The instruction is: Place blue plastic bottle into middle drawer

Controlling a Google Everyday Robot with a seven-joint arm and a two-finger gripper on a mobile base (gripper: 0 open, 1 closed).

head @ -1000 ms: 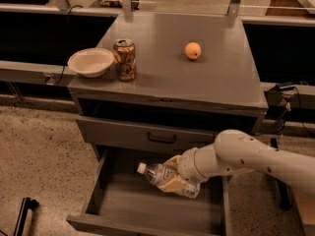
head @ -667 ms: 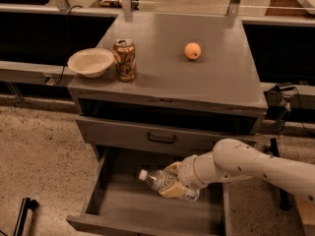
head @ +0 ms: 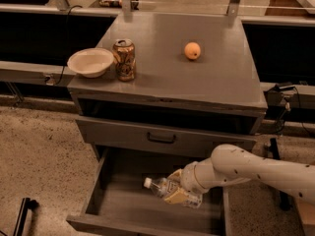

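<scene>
The blue plastic bottle (head: pixel 161 187) is a small clear bottle with a white cap and pale label. It lies nearly flat, cap pointing left, low inside the open middle drawer (head: pixel 123 203). My gripper (head: pixel 183 191) is shut on the bottle's right half, reaching in from the right on the white arm (head: pixel 256 168). The bottle is at or just above the drawer floor; I cannot tell whether it touches.
On the cabinet top (head: pixel 216 77) stand a white bowl (head: pixel 90 62), a gold-brown can (head: pixel 124 59) and an orange (head: pixel 192 50). A shut drawer front with a black handle (head: pixel 161 138) is above the open drawer. Speckled floor lies to the left.
My gripper and the bottle have moved lower and slightly forward into the drawer. The things on the top have not moved.
</scene>
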